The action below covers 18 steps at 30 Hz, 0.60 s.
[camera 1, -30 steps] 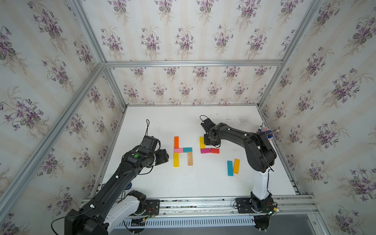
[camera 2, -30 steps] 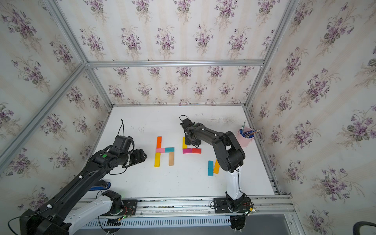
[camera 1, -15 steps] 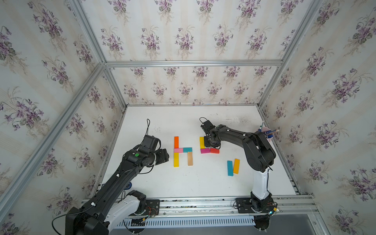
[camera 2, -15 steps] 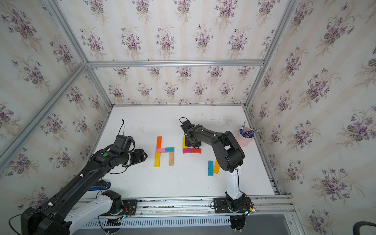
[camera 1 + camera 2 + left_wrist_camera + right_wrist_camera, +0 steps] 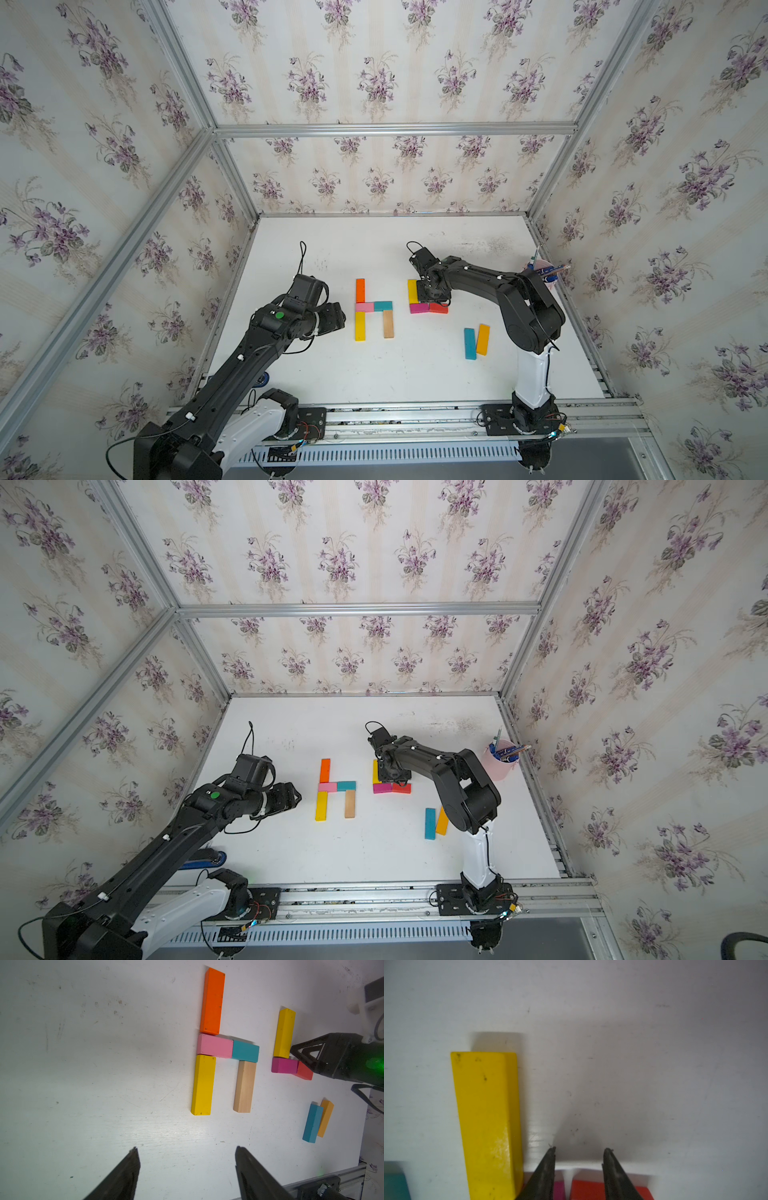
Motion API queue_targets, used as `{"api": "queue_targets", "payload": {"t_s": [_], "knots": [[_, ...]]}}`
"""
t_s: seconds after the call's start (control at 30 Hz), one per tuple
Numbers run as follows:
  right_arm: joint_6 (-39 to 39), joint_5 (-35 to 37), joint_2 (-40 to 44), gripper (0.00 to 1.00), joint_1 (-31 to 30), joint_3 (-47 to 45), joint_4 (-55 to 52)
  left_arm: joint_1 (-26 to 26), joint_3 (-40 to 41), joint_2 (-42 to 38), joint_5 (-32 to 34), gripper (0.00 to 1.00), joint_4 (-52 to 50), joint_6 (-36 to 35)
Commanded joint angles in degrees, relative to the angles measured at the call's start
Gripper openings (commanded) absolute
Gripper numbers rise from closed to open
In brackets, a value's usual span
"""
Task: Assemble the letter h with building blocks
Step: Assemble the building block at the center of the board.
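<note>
Done: we saw one finished h point(image 5: 372, 306) near the left arm.
Begun: we judged a second h half built, with the yellow bar point(image 5: 412, 291) as stem and the magenta bar point(image 5: 419, 308) and red bar point(image 5: 439, 308) at its foot.
Left to do: the blue bar point(image 5: 469, 343) and amber bar point(image 5: 482, 339) lay together, well apart from it.
Right gripper point(image 5: 579, 1149): narrowly open, empty, tips over magenta and red.
Left gripper point(image 5: 186, 1148): wide open, empty.
Views: only the right wrist view showed us the magenta-red gap clearly; in both top views it looked tiny.
</note>
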<state>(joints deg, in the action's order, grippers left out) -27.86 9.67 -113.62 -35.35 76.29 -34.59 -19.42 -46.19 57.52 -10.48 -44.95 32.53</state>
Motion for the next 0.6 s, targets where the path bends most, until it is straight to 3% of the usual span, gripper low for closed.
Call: {"api": "queue_targets", "payload": {"t_s": [0.0,0.57], "knots": [[0.4,1.0,0.5,0.4,-0.1,0.0,-1.0,0.0,-0.4,0.2,0.0,0.75,0.2,-0.4],[0.4,1.8,1.2,0.4,-0.8,-1.0,-1.3,0.0,0.2,0.1,0.0,0.75,0.6,-0.3]]}}
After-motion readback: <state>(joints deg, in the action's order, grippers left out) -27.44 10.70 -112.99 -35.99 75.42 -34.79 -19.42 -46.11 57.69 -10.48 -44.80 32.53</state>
